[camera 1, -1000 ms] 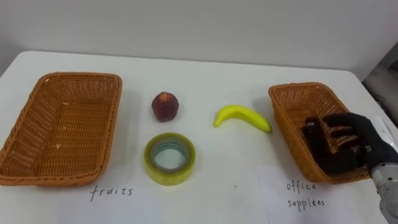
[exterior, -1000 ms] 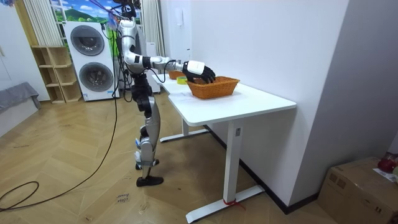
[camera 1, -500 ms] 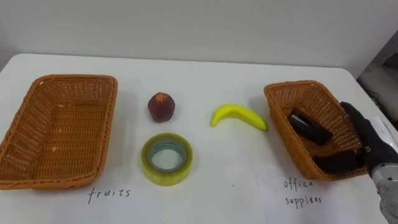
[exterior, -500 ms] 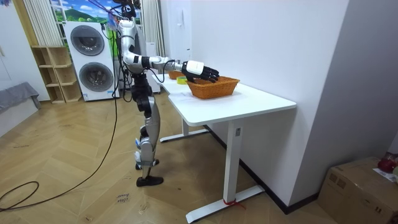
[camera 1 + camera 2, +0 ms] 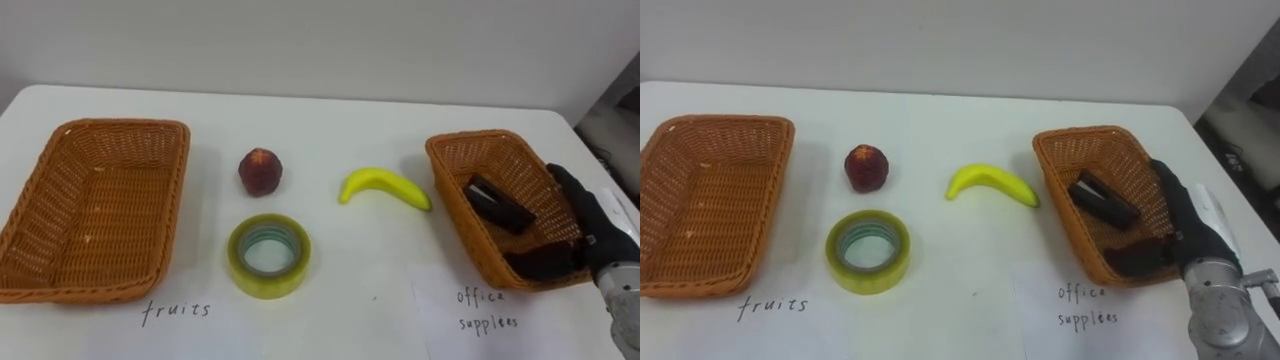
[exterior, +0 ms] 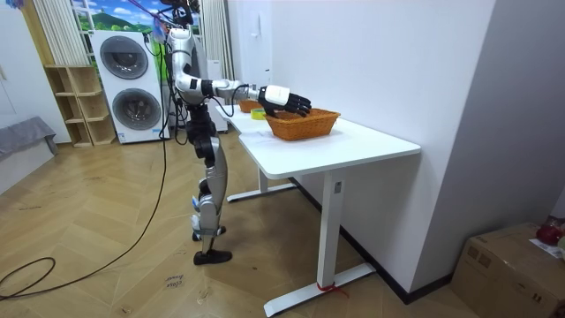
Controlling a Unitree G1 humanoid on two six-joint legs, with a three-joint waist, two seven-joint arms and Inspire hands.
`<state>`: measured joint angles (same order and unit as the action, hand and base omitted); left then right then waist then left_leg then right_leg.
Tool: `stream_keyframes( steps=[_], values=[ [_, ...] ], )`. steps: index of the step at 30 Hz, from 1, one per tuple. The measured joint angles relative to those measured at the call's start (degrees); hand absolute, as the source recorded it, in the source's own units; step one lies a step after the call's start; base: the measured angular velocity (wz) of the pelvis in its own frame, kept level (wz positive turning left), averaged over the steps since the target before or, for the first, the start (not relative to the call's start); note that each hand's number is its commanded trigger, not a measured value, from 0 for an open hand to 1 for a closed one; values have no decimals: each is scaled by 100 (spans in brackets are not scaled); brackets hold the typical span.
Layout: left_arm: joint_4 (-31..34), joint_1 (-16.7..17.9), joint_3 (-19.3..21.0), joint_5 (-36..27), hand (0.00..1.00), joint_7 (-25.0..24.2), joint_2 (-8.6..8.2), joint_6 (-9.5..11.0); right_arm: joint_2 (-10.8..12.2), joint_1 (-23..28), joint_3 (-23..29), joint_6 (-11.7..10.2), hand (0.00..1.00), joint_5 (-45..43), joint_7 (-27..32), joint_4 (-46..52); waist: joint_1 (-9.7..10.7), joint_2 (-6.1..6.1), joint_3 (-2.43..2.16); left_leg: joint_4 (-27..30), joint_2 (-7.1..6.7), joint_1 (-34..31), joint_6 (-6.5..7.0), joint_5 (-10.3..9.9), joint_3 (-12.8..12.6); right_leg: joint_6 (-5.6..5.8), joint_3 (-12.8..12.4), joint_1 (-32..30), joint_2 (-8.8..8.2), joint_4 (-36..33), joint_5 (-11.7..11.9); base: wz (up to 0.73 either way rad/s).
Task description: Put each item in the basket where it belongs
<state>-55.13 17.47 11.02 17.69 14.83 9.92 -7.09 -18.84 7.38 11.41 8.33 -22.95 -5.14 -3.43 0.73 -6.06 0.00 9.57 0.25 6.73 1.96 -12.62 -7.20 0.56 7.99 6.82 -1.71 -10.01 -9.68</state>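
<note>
White table (image 6: 353, 146) is sitting mid-frame in the room view; stacked washing machines (image 6: 131, 84) and a wooden shelf (image 6: 78, 106) are standing upper left, a cardboard box (image 6: 508, 265) is resting lower right on the parquet floor (image 6: 106, 247).

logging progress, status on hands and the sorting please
Right hand open over office basket, holding nothing. Black item lies in that basket. Banana, red fruit, tape roll on table, unsorted. Nothing blocks them.

Fruit basket (image 5: 710, 215), left edge cropped
</note>
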Motion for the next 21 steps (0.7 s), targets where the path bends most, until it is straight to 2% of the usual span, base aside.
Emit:
stream_keyframes(
  steps=[5,13,19,21],
  values=[
    [24,-6,-7,-1,0,0,-23,1,0,-16,1,0,0,25,61,172,-1,21,4,-1,5,-11,0,0,-27,0,-7,-29,0,-15,0,0],
    [129,-26,-7,-3,0,0,-23,62,-1,-68,5,-38,0,274,522,625,-25,20,4,-1,20,-16,0,0,-56,0,-8,-86,7,-69,0,-2],
    [35,-54,-8,-17,0,94,-17,171,-1,-70,9,-150,0,432,1013,1255,-88,22,3,-4,19,-37,0,0,-52,0,9,-98,5,-64,0,-2],
    [-150,-48,-13,-18,0,185,-18,246,-7,-80,9,-288,0,522,1230,1483,-101,20,1,-3,20,-28,-1,0,-49,0,12,-85,7,-64,0,0]
  ],
)
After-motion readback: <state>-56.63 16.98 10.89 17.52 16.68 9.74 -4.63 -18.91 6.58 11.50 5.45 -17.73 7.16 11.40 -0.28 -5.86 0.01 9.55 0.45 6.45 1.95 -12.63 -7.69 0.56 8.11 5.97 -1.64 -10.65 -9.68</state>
